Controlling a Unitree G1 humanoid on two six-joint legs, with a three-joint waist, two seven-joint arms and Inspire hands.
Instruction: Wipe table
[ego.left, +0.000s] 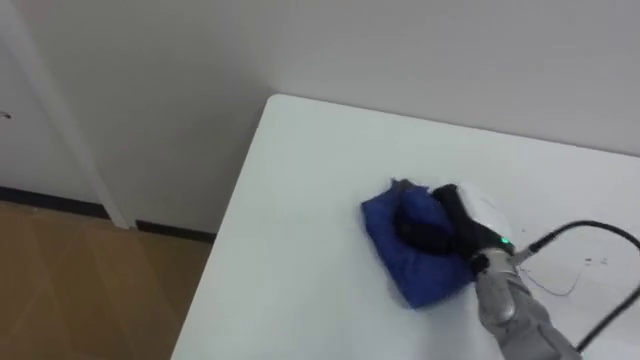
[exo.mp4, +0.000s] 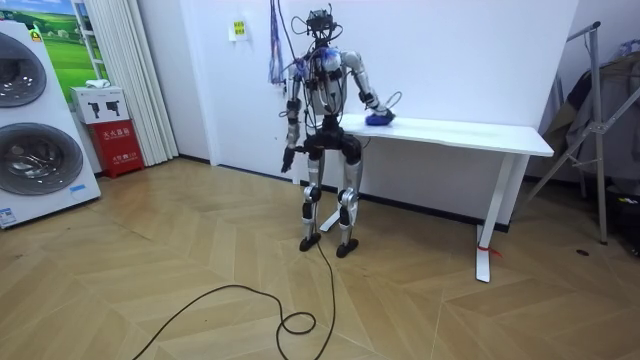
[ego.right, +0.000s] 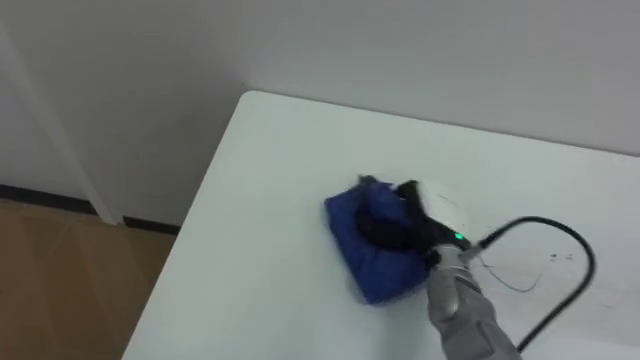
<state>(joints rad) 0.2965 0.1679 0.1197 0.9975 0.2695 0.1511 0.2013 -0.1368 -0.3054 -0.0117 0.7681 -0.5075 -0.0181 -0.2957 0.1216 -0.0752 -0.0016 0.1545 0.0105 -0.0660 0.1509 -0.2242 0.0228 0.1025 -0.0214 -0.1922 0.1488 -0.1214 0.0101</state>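
A crumpled blue cloth (ego.left: 392, 250) lies on the white table (ego.left: 300, 200), a little in from its left edge. My right hand (ego.left: 428, 226) comes in from the lower right and rests on top of the cloth, dark fingers laid flat across it and pressing down. The right eye view shows the same: the hand (ego.right: 392, 228) on the cloth (ego.right: 362, 262). In the room view I stand at the table's left end, right arm stretched out to the cloth (exo.mp4: 379, 119). My left hand (exo.mp4: 287, 158) hangs by my side.
The table's far left corner (ego.left: 275, 98) meets a white wall. Wooden floor (ego.left: 80, 290) lies beyond the left edge. In the room view, washing machines (exo.mp4: 30, 130) and a red box (exo.mp4: 112, 146) stand at the left, a metal rack (exo.mp4: 600, 120) at the right.
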